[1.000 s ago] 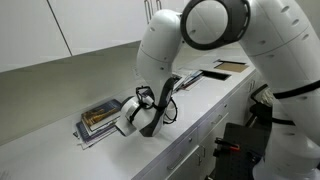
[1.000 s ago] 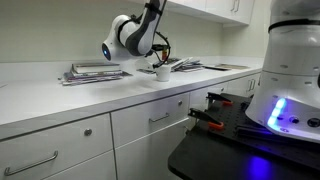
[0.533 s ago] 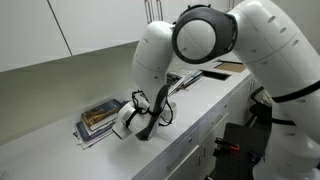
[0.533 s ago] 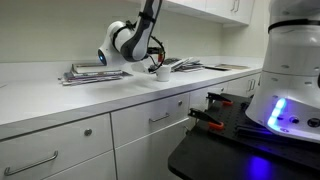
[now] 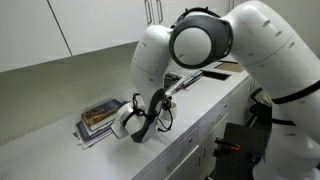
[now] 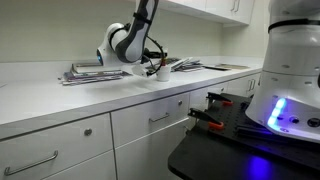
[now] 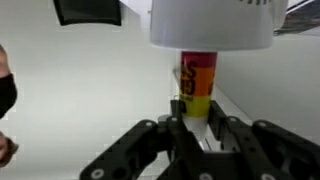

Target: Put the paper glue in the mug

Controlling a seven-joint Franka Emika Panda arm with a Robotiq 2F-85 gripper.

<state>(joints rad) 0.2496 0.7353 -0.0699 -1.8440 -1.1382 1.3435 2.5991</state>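
Observation:
In the wrist view my gripper (image 7: 197, 108) is shut on the paper glue (image 7: 198, 78), a stick with a red-orange band and a yellowish end. Its far end points at the white mug (image 7: 210, 25), which fills the top of the frame right in front of it. In an exterior view the gripper (image 6: 151, 68) hangs low over the counter, right above the small white mug (image 6: 162, 72). In an exterior view the gripper (image 5: 141, 128) is near the counter's front edge, and the mug shows just beside the gripper.
A stack of books and papers (image 5: 100, 116) lies on the white counter (image 6: 60, 100) beside the gripper and also shows in an exterior view (image 6: 95, 72). More books (image 6: 188, 65) lie beyond the mug. Wall cabinets hang above. A white machine (image 6: 290, 70) stands off the counter.
The arm has moved a little lower over the counter, taking the gripper and the held glue closer to the mug. The mug and the books have not moved.

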